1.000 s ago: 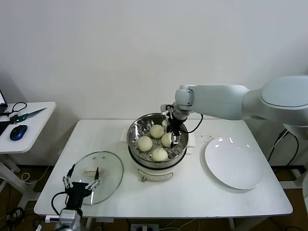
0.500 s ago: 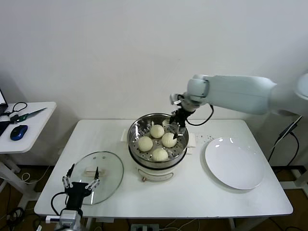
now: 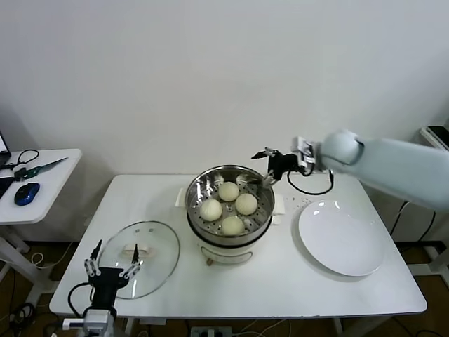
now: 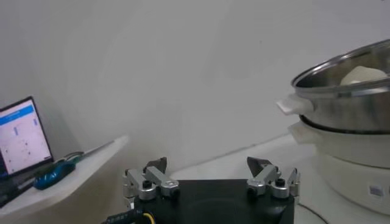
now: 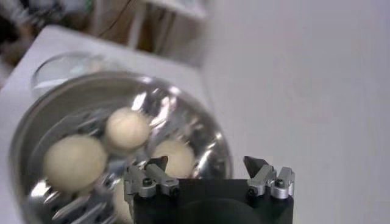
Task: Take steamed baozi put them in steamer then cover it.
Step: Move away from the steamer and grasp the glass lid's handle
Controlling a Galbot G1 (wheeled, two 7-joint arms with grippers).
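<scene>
Baozi (image 3: 232,207) (four, cream, domed) fill the shiny steamer (image 3: 198,222); right gripper (image 3: 267,166) spread, empty; left gripper (image 3: 109,269) apart.

A white table (image 3: 280,281) carries the steamer (image 3: 229,203), cover (image 3: 140,256) and plate (image 3: 342,237).

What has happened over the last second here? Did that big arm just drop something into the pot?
The right gripper rose out of the steamer and pulled back toward the robot's right, open and empty, now past the rim. The fourth of the steamed baozi lies free where it was reaching. The left gripper, open, stayed about where it was, beside the cover. The cover, the buns and the white plate stayed put.
</scene>
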